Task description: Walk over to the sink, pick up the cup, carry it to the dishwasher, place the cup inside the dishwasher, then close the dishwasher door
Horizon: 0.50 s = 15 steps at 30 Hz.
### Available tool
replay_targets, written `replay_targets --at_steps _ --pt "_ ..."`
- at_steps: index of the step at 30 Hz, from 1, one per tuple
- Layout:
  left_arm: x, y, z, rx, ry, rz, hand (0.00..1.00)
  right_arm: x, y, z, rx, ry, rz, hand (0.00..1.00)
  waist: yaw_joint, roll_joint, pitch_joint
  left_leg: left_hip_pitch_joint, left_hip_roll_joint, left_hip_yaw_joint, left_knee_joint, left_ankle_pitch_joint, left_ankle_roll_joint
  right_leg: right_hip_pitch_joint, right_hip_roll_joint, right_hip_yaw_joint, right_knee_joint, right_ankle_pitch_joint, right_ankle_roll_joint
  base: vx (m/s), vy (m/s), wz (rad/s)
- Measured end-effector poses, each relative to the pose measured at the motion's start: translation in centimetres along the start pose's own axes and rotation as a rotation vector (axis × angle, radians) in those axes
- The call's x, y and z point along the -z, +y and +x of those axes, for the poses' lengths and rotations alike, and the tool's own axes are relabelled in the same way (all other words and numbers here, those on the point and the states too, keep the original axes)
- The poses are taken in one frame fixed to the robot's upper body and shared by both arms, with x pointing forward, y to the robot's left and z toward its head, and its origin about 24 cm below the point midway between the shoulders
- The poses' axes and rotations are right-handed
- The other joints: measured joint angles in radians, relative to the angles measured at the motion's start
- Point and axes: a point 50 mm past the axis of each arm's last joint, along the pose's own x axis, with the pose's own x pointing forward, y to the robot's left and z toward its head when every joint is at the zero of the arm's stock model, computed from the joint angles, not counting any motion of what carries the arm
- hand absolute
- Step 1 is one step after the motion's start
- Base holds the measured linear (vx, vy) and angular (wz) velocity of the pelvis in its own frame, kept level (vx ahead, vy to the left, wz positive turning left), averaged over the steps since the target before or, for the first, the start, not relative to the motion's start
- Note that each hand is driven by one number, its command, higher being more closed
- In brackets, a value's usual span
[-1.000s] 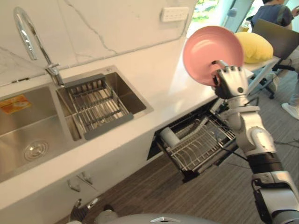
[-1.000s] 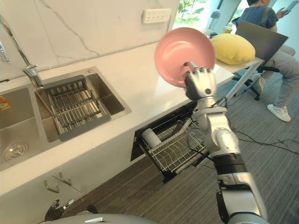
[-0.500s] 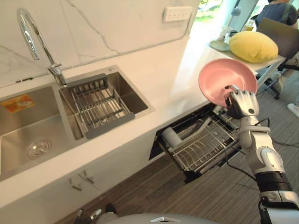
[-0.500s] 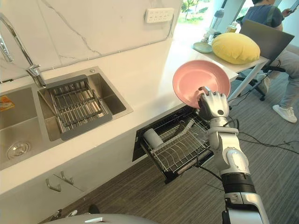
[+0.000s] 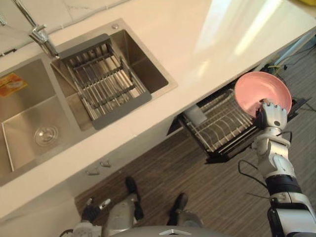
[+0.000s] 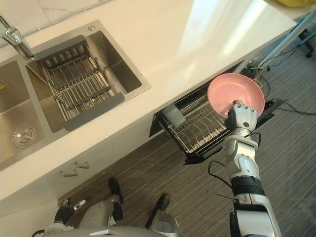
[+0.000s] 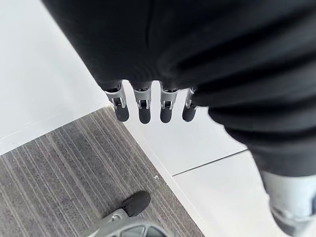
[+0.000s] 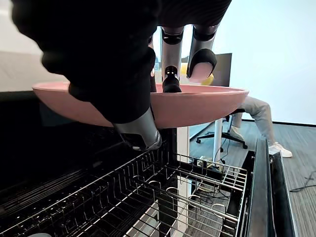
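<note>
There is a pink bowl [image 5: 259,90] rather than a cup in my right hand [image 5: 270,116], which is shut on its near rim. In the right wrist view the fingers [image 8: 171,81] reach inside the bowl [image 8: 197,106] and the thumb [image 8: 140,134] presses from underneath. The bowl hangs just above the outer end of the pulled-out wire rack [image 5: 222,126] of the open dishwasher under the counter. My left hand [image 7: 143,106] hangs with straight fingers above the floor, holding nothing.
A pale cylindrical item [image 5: 196,114] lies at the rack's inner end. The steel double sink [image 5: 29,123] holds a drying rack [image 5: 103,81] beside the faucet [image 5: 42,37]. The dark dishwasher door [image 8: 269,187] stands open. A seated person [image 8: 256,108] is beyond.
The camera has tipped down. My right hand has lowered the pink bowl from above the counter to just over the dishwasher rack.
</note>
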Motion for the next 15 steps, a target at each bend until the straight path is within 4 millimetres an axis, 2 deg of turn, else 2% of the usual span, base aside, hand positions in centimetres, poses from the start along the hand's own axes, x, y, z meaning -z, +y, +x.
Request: replay_targets --at_steps 5,8,12,14,15 --pt "-2.2 -0.2 0.6 0.025 -0.076 -0.023 0.00 -0.1 -0.8 1.7 0.030 0.046 0.058 1.00 0.000 0.011 0.049 -0.025 -0.010 0.000 0.000 0.003 0.013 -0.018 -0.004 0.001 -0.018 0.020 0.002 -0.01 0.041 0.01" --pt "-4.4 -0.4 1.2 0.035 -0.142 -0.060 0.00 0.0 -3.0 3.6 0.084 0.043 0.057 1.00 0.003 0.032 0.100 -0.053 -0.013 0.000 0.001 0.009 0.023 -0.043 -0.006 0.002 -0.018 0.031 0.001 0.00 0.010 0.00" --pt "-6.2 -0.2 1.6 0.051 -0.192 -0.072 0.00 -0.4 -5.7 5.8 0.126 0.031 0.054 1.00 0.006 0.048 0.156 -0.107 -0.010 -0.006 0.030 0.006 0.033 -0.087 -0.009 0.003 -0.017 0.043 -0.002 -0.03 0.013 -0.02" --pt "-7.3 -0.6 1.9 0.073 -0.215 -0.076 0.00 -0.6 -7.6 7.4 0.139 0.033 0.048 1.00 0.012 0.074 0.193 -0.137 -0.014 -0.028 0.041 0.005 0.035 -0.113 -0.015 0.005 -0.016 0.054 -0.003 -0.04 0.018 -0.02" --pt "-7.4 -0.6 1.9 0.076 -0.217 -0.078 0.00 -0.7 -7.9 7.7 0.133 0.034 0.047 1.00 0.015 0.080 0.200 -0.142 -0.015 -0.034 0.041 0.005 0.035 -0.122 -0.016 0.006 -0.014 0.055 -0.002 -0.04 0.022 -0.03"
